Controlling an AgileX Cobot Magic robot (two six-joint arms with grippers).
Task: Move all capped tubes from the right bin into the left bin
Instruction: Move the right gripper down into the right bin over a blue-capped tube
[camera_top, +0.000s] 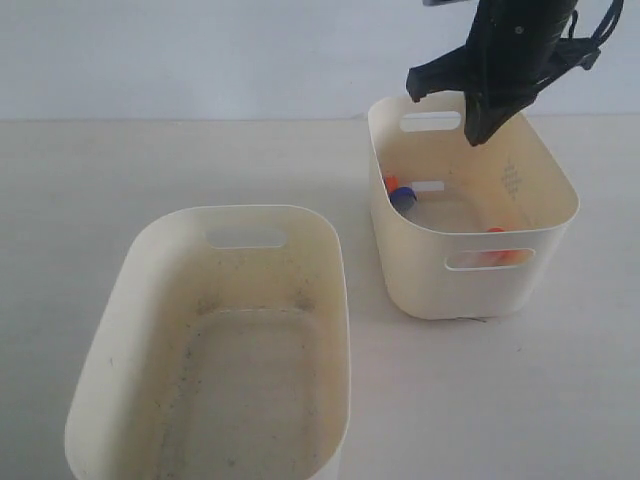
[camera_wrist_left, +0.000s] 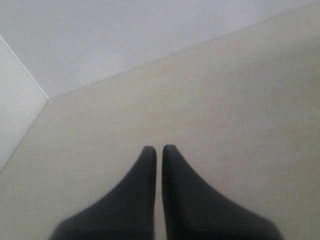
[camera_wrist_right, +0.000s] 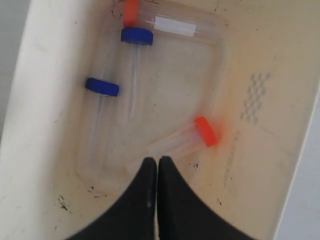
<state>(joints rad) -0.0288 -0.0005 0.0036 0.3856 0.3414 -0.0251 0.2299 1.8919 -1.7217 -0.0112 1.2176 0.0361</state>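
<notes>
1. Nearest the camera in the outside view is the left bin, well off to one side of the right pincer. It has dark specks inside but no tubes.
2. That right pincer hangs over the right bin. Its two fingers are squeezed together and hold nothing.
3. All four capped tubes lie flat on the floor of the right bin, below the pincer.
   - The near orange-capped tube lies on a slant just past the fingertips.
   - One blue-capped tube is farther out.
   - The other blue-capped tube is farther again.
   - The labelled tube is the farthest, by the far wall.
4. The left pincer is squeezed shut too, with nothing in it, over bare bench.
5. I think the job now is picking up the first tube. Open the fingers wide before going down, because shut fingers would only push a tube away.
6. Take the near orange-capped tube. Turn the pincer so that one finger goes on each side of its body, not along it.
7. Go down slowly. The tube is round and smooth, so it may roll or slip. Squeeze gently, then lift straight up past the rim before heading to the left bin.
</notes>
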